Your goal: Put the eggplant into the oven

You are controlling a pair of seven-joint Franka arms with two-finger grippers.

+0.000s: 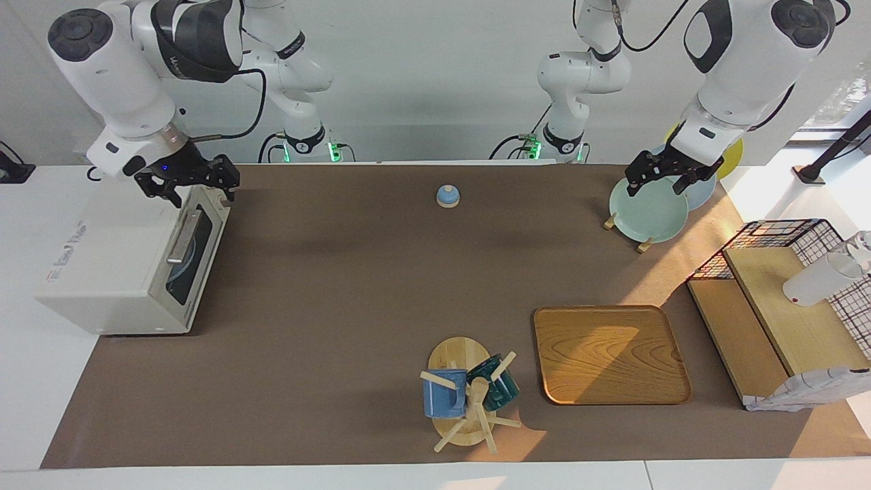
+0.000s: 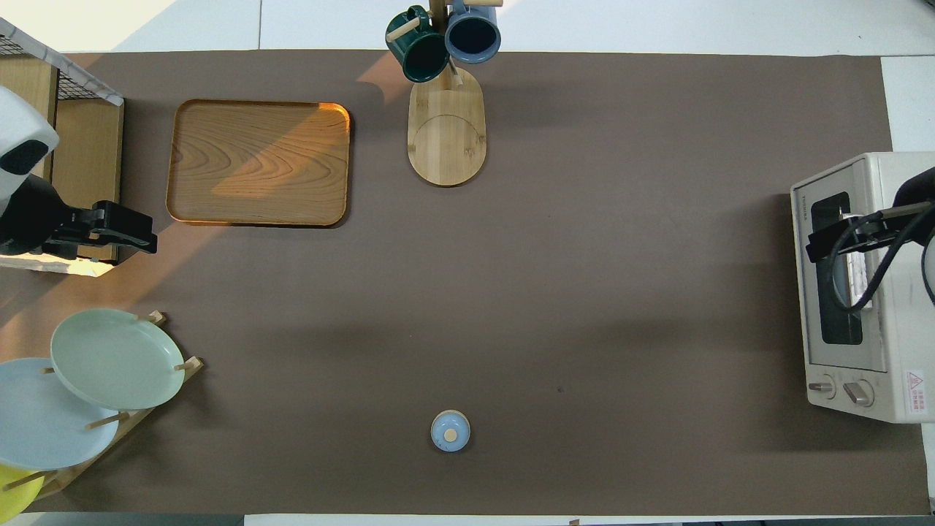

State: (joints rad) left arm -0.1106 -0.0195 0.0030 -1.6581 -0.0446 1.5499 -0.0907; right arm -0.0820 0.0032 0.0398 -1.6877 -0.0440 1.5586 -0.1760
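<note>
The oven (image 1: 129, 269) stands at the right arm's end of the table, and its door is closed, with the bar handle (image 1: 178, 238) lying flat against the dark glass. The eggplant cannot be seen anywhere on the table; through the glass only something pale and round shows, so I cannot tell from these views where the eggplant is. Most likely it is inside the oven, which would mean the task is at its end, or very near it.

The right gripper (image 1: 192, 182) hangs in the air above the oven's upper front edge, near the middle of its length. Its fingers are spread wide and they hold nothing. They do not touch the door or the handle.

If the eggplant is really inside, the next move needs only that the right arm goes away from the oven without knocking the handle. If it is not inside, the door must be opened first by the handle.

The left gripper (image 1: 665, 174) waits above the gap between the wooden tray and the green plate (image 1: 646, 212), at the end of the table away from the oven. Its fingers are also apart and empty.
</note>
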